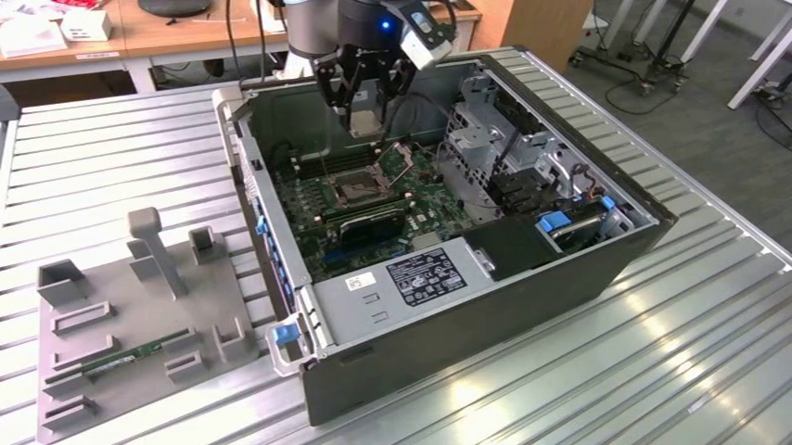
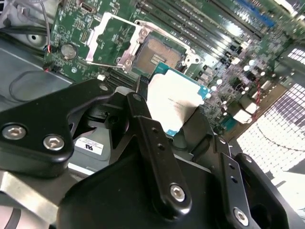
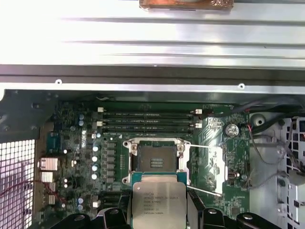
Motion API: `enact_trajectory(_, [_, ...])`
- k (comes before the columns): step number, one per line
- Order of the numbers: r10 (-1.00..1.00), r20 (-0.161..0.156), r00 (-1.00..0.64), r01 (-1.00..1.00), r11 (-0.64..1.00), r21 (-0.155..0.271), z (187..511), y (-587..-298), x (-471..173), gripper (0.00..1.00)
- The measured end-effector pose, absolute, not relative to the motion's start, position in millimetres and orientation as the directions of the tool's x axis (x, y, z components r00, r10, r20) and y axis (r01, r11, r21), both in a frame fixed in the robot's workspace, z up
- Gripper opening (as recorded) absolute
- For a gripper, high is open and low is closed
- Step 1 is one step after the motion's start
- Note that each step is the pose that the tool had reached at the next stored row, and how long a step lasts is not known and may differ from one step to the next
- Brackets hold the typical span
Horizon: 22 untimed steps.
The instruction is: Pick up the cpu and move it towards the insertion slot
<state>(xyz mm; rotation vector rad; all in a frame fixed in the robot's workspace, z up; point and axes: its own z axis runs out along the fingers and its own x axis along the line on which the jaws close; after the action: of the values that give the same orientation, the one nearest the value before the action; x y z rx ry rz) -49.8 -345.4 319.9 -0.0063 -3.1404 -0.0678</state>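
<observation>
I have the gripper (image 1: 360, 113) clenched on the cpu (image 3: 158, 206), hanging above the open computer case (image 1: 594, 269), near the insertion slot (image 3: 156, 159), flat for seating.

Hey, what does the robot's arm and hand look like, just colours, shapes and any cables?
In the exterior view the arm is partly silver-grey, dark at the wrist, with a small round blue light near the wrist, a pale grey box mounted beside it and dark cables trailing up. The hand is black, built of angular linked bars. In the second wrist view its fingers are matte black plates fastened with round silver screws.
</observation>
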Motion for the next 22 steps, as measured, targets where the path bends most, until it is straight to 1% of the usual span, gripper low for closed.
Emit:
enact_trajectory(8, [0.004,0.001,-1.000,0.004,0.999,0.043,310.5,-339.6,-49.7,0.54])
enact_trajectory(22, [0.004,0.001,-1.000,0.004,0.999,0.043,308.1,-338.7,-49.7,0.54])
